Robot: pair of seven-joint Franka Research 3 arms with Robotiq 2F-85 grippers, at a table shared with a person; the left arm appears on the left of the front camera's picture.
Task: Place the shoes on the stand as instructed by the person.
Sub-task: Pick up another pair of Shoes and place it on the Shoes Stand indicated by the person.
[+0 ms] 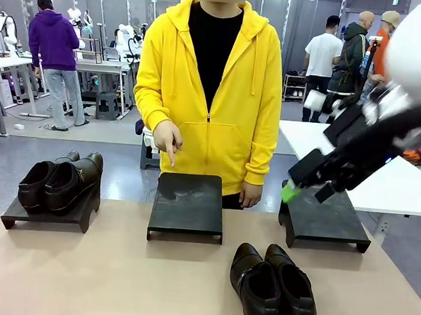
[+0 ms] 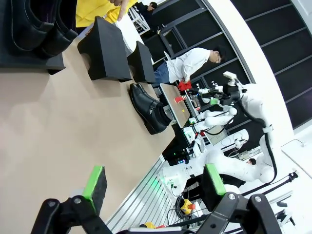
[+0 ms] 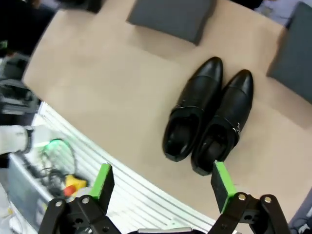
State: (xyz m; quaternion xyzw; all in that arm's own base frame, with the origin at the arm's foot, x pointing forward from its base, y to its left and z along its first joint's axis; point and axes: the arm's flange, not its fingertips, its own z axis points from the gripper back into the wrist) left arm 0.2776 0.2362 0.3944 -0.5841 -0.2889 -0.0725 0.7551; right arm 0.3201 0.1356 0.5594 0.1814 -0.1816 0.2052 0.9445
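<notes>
One pair of black shoes point(image 1: 273, 288) lies on the table at the front right, toes toward the person; it is also in the right wrist view point(image 3: 209, 117) and the left wrist view point(image 2: 148, 107). The other pair point(image 1: 59, 182) sits on the left stand point(image 1: 45, 217). The person point(image 1: 209, 84) in the yellow hoodie points a finger point(image 1: 171, 154) down at the empty middle stand point(image 1: 186, 203). My right gripper point(image 1: 306, 192) hangs open high in front of the empty right stand point(image 1: 325, 223); in its own view the gripper point(image 3: 162, 187) is over the table's near edge. My left gripper point(image 2: 154, 183) is open and holds nothing.
The beige table point(image 1: 77, 278) has bare room at the front left and between the stands and the loose pair. A white table point(image 1: 405, 184) stands behind at the right. Other people stand far back at both sides.
</notes>
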